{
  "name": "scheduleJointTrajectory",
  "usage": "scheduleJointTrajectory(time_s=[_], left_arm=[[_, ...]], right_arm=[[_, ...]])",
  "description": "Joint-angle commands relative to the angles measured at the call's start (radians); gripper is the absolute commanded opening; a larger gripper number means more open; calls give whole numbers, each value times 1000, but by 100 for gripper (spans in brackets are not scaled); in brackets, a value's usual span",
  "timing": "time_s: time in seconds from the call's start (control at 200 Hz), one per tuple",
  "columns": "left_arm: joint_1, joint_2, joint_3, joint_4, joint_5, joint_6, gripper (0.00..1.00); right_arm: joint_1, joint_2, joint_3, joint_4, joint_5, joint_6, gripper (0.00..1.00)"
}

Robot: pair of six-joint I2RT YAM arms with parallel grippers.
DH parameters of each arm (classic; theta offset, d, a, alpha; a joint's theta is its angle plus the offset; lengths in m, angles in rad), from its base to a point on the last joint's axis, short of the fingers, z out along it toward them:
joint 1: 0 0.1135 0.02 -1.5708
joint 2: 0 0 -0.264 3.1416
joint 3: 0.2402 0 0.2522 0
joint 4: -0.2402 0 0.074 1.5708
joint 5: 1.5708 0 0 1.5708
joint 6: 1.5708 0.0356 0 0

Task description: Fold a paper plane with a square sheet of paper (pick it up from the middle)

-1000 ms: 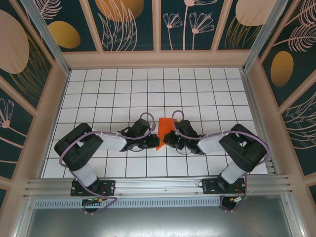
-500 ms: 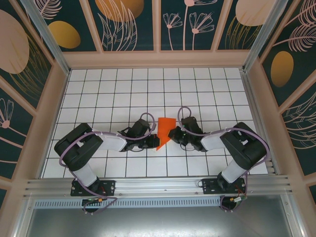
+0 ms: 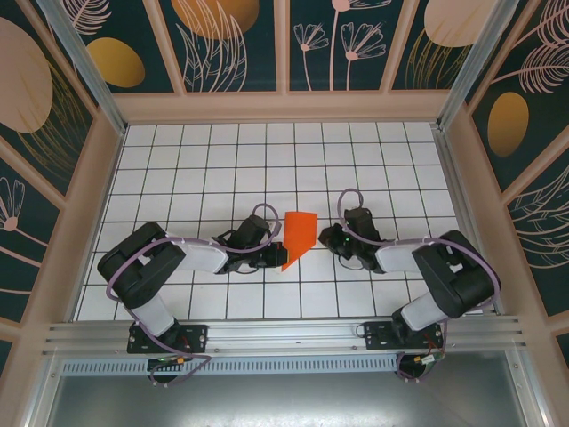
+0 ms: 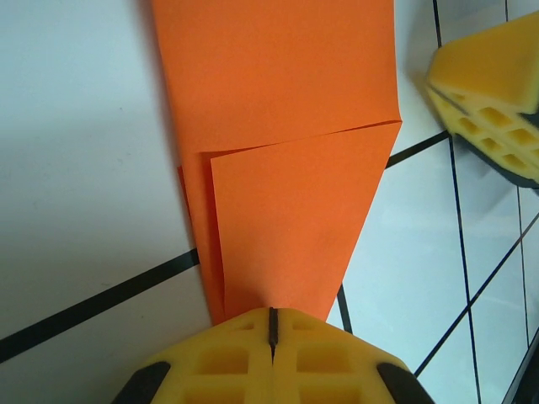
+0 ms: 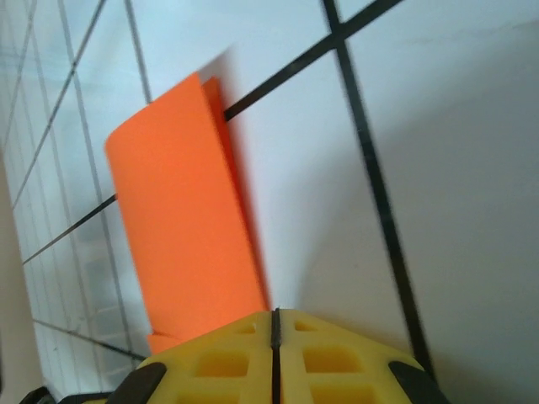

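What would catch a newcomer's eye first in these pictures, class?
The bright folded orange sheet of paper stands out at the middle of the white tiled table. The left tool is shut on its narrow near tip. The right tool, slightly open, sits just right of the sheet.

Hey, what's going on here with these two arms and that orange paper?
Two robot arms are midway through folding a paper plane over a white tiled table. The left gripper is shut on the narrow end of the partly folded orange paper. The right gripper is slightly open and empty, just off the paper's other side and not touching it.
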Motion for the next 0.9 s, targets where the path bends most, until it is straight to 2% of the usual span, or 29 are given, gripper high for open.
scheduleJointTrajectory(time_s=[0.0, 0.12, 0.405, 0.896], left_arm=[[3, 62, -47, -171, -114, 33, 1], [3, 61, -46, -169, -112, 33, 1], [3, 55, -36, -177, -112, 35, 1], [3, 56, -35, -178, -113, 32, 1]], right_arm=[[26, -81, 13, -5, 5, -28, 12], [95, -73, 40, 3, 5, -20, 12], [223, 84, 81, 65, -14, 33, 11], [343, 129, 51, 65, 54, 140, 9]])
